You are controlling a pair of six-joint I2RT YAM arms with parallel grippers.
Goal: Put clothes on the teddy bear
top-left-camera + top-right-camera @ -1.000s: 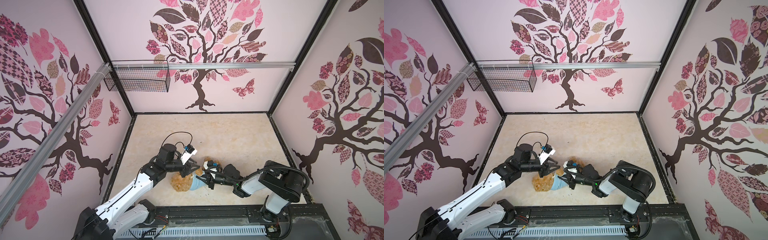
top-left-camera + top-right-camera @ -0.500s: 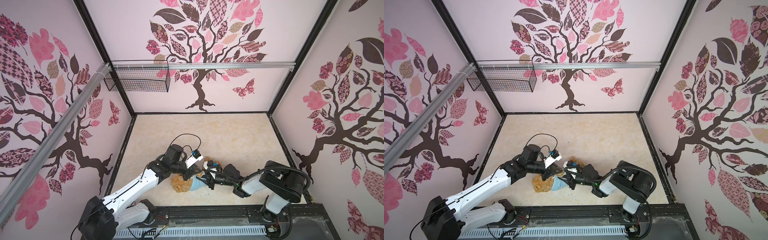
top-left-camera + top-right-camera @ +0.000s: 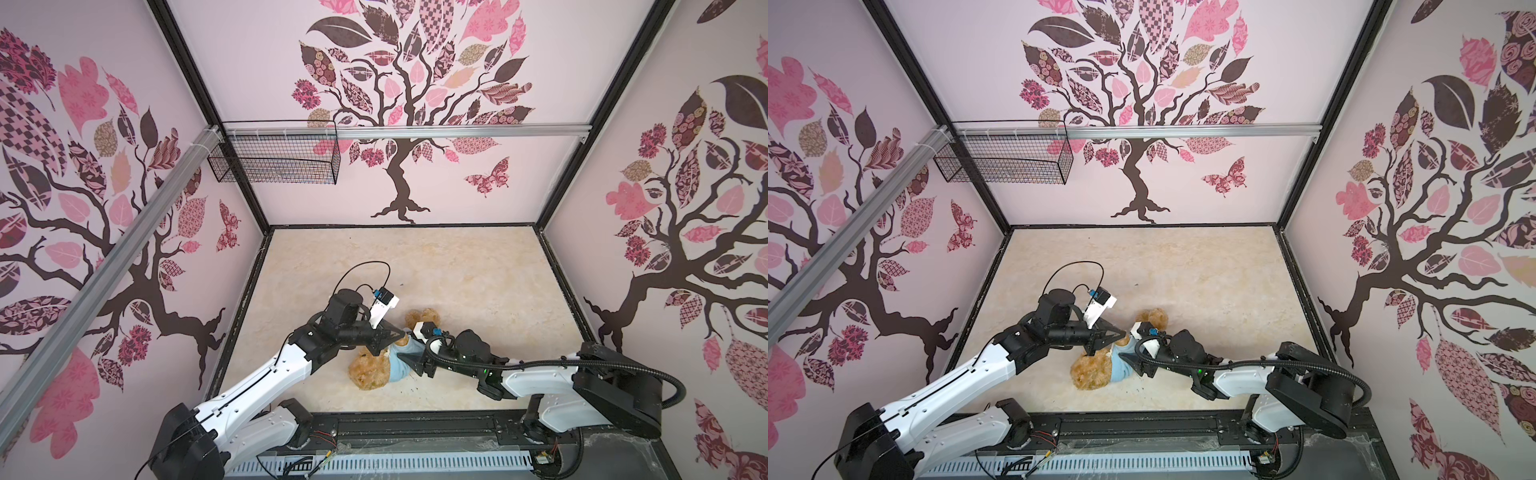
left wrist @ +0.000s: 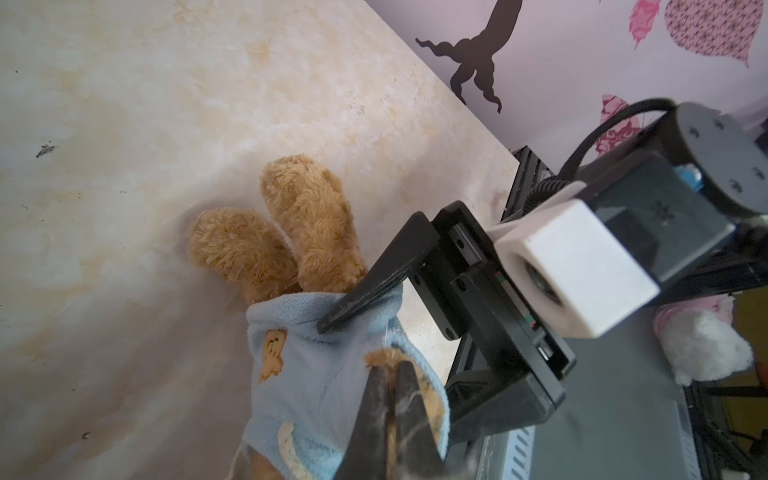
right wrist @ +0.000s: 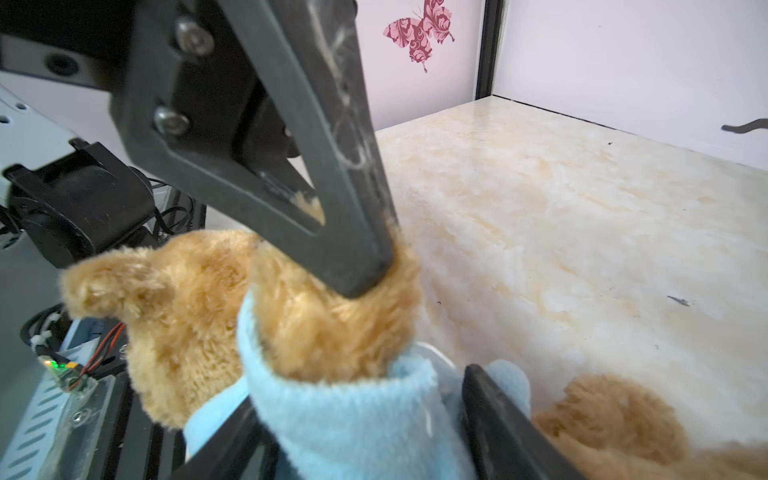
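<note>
**Left jaws pinching the bear's arm, right jaws standing spread at the shirt**

You are looking at the teddy bear [image 3: 368, 372] lying on the marbled table [image 3: 457, 270], close to the near edge and about midway across. Its head is pointing toward the near side and its two legs [image 4: 291, 232] are reaching toward the far side. A light-blue shirt [image 3: 397, 365] is covering its torso, with the small orange print [image 4: 272, 353] facing up.

Your left gripper [image 4: 388, 395] is coming in from the left with its fingers pressed together, pinching the furry end of the bear's arm where it is poking out of a blue sleeve [image 5: 332, 399].

Your right gripper [image 5: 361, 399] is reaching in from the right with its fingers spread wide. Blue cloth is sitting between them, and one finger [image 4: 374, 274] is lying against the shirt's hem beside the legs. You cannot tell whether the fingers are sitting inside the cloth or outside it.
</note>
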